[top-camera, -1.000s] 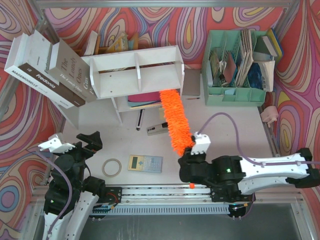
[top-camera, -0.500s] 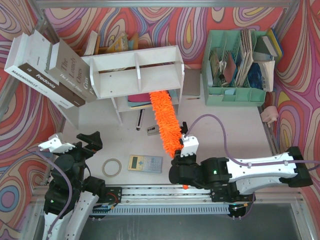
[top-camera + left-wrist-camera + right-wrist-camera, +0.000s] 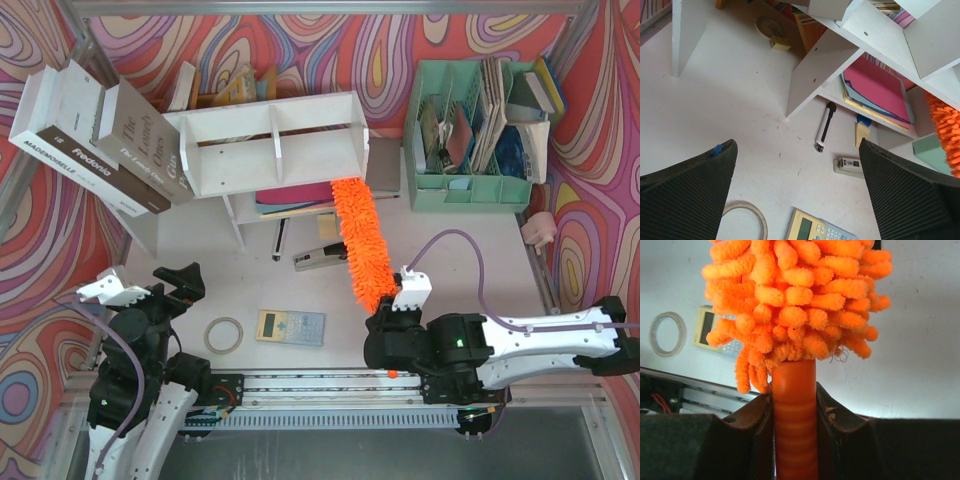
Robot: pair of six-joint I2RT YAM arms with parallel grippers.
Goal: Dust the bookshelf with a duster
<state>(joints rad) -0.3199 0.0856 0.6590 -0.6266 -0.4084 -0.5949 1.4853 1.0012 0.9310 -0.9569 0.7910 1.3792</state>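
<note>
Right hand [image 3: 794, 407] is clamped tight on the slim orange handle of the duster [image 3: 360, 245], both fingers pressed flat against the ribbed plastic just below the fluff. It's moving close to the near edge of the counter [image 3: 470, 255], a bit right of the middle. From there the fluffy head angles away from me and slightly left, and its far tip sits right at the front right end of the bookshelf [image 3: 270, 140], down at the lower tier. Can't honestly tell if the fluff is touching the board or only hovering beside it.

The bookshelf stands toward the far edge, left of centre, with a pink folder [image 3: 875, 85] and some papers stacked in the lower tier.

Left hand [image 3: 795, 150] is spread wide with nothing between the fingers, hanging over the near left corner.

Other stuff on the counter: a roll of tape [image 3: 224, 335] and a calculator [image 3: 290, 326] near the front edge, and a stapler [image 3: 320, 259] just left of the duster head. A marker [image 3: 825, 125] lies in front of the shelf. The mint-green file organiser [image 3: 470, 190] is at the far right corner.
</note>
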